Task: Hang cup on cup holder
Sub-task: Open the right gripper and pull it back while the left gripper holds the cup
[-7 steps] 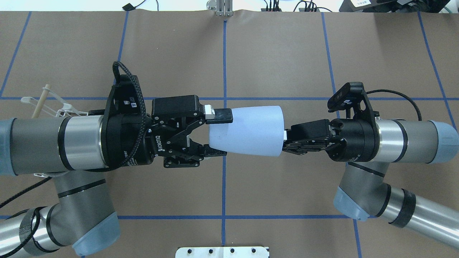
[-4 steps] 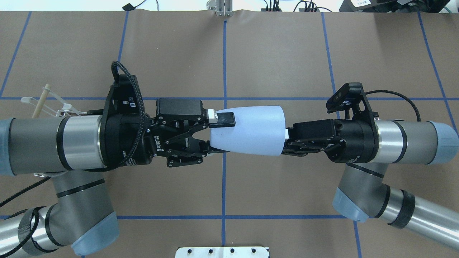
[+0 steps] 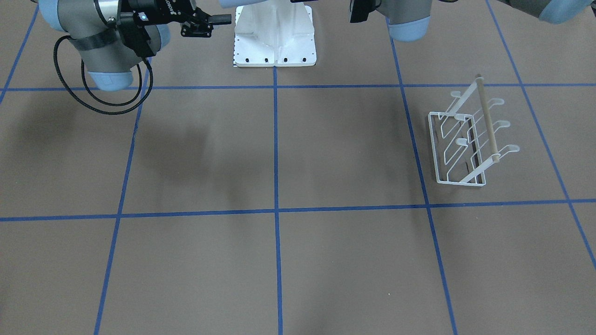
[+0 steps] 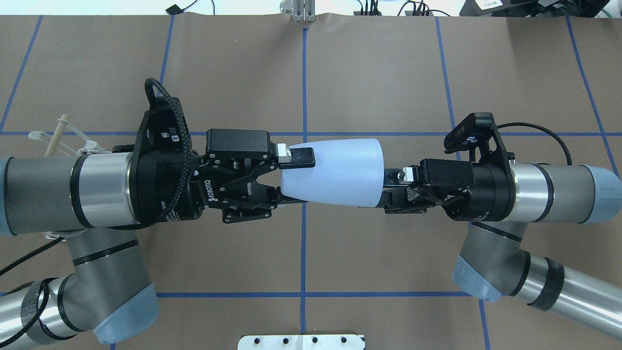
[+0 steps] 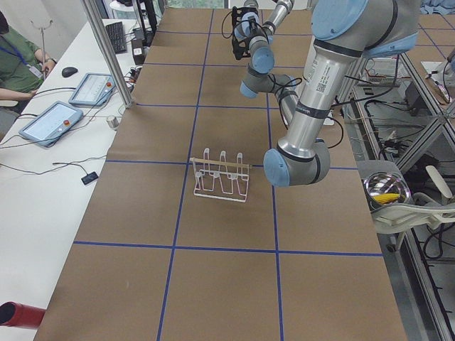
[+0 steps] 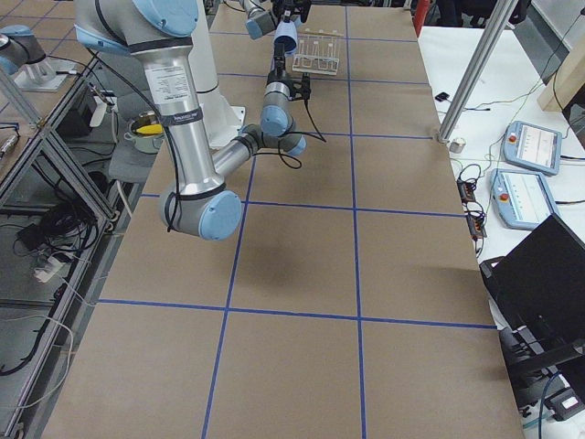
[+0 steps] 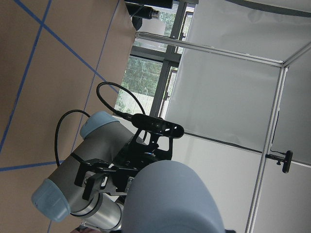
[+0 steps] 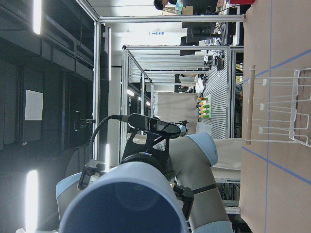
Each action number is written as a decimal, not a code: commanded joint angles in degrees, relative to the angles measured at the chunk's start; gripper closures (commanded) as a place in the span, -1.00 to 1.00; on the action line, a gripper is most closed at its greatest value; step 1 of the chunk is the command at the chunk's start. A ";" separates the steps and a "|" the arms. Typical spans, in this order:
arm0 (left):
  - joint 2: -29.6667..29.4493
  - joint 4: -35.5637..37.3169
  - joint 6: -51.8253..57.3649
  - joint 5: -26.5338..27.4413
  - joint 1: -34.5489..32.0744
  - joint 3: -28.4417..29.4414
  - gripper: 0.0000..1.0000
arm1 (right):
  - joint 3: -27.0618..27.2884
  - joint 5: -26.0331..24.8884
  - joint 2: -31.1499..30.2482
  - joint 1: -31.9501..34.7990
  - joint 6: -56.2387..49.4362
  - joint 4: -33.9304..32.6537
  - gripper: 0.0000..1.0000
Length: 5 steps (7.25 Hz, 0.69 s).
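Observation:
The light blue cup (image 4: 333, 172) lies on its side in the air between the two arms, above the table's middle. My left gripper (image 4: 293, 178) is shut on its narrow base end, a finger (image 4: 297, 158) on each side. My right gripper (image 4: 388, 188) is at the wide rim, its jaws spread open. The cup's base fills the bottom of the left wrist view (image 7: 170, 199), and its open mouth fills the bottom of the right wrist view (image 8: 124, 204). The white wire cup holder (image 3: 470, 139) stands on the table on my left, mostly hidden under my left arm in the overhead view (image 4: 58, 138).
The white bolted pedestal (image 3: 274, 37) is at the robot's side of the table and also shows in the overhead view (image 4: 301, 341). Brown table with a blue tape grid (image 4: 303, 73). Tablets (image 5: 51, 122) and an operator are beyond the far edge.
My left gripper closed onto the cup's base. My right gripper's jaws opened off the rim. The cup shifted slightly left and away from the robot.

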 commanded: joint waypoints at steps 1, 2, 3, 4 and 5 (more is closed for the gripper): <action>0.24 0.18 -0.07 -1.49 -4.42 -0.46 1.00 | -0.22 0.02 -2.29 0.12 0.01 0.01 -1.00; 0.68 0.09 -0.07 -3.50 -6.18 -0.03 1.00 | -0.40 -0.07 -2.48 0.82 0.01 0.18 -1.00; 2.07 0.09 0.01 -5.35 -8.46 0.15 1.00 | -0.58 -0.07 -3.79 2.83 0.10 0.44 -1.00; 2.78 0.53 0.28 -8.50 -11.62 0.94 1.00 | -1.10 0.11 -5.54 6.76 0.01 0.18 -1.00; 3.40 5.14 4.89 -15.40 -16.52 2.25 1.00 | -3.80 1.33 -5.90 12.81 -0.08 -1.82 -1.00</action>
